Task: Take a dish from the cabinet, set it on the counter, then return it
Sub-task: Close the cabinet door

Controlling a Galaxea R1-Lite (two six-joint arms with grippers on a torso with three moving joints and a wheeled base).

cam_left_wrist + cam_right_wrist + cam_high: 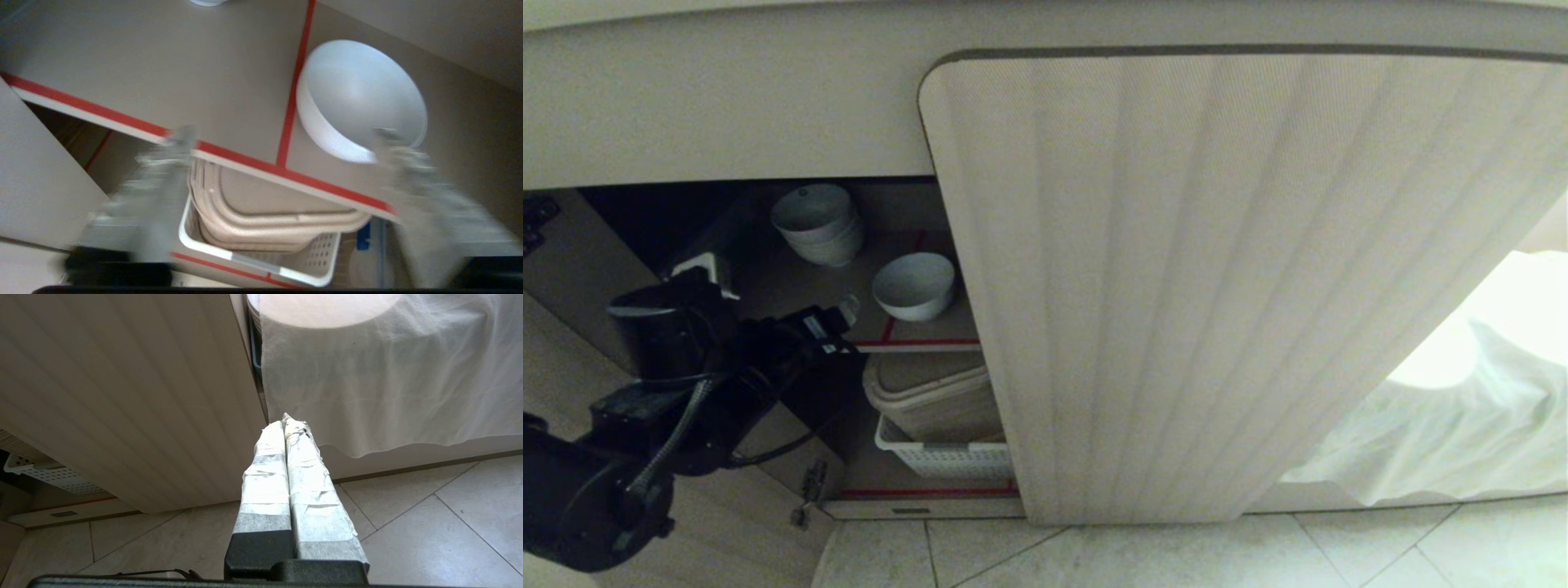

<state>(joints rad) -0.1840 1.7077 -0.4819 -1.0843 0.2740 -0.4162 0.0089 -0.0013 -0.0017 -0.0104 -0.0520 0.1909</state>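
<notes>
The cabinet (1225, 278) stands with one ribbed door shut and its left side open, and the dish (914, 285) sits alone on the upper red-edged shelf (915, 346), so this is either the reach or the return. The left gripper (282, 163), fingers spread and empty, hangs at the shelf edge just short of the dish. A pickup would need the fingers advanced to straddle the rim. The left wrist view alone shows that gap; the right wrist view shows the right gripper (284, 424) parked, fingers clenched.

A white perforated basket (943, 459) sits low down, holding beige lidded containers (935, 398). Above it and further back stands a stack of white bowls (818, 222). Well right of the basket, white cloth (1445, 425) drapes toward the tiled floor (1176, 555).
</notes>
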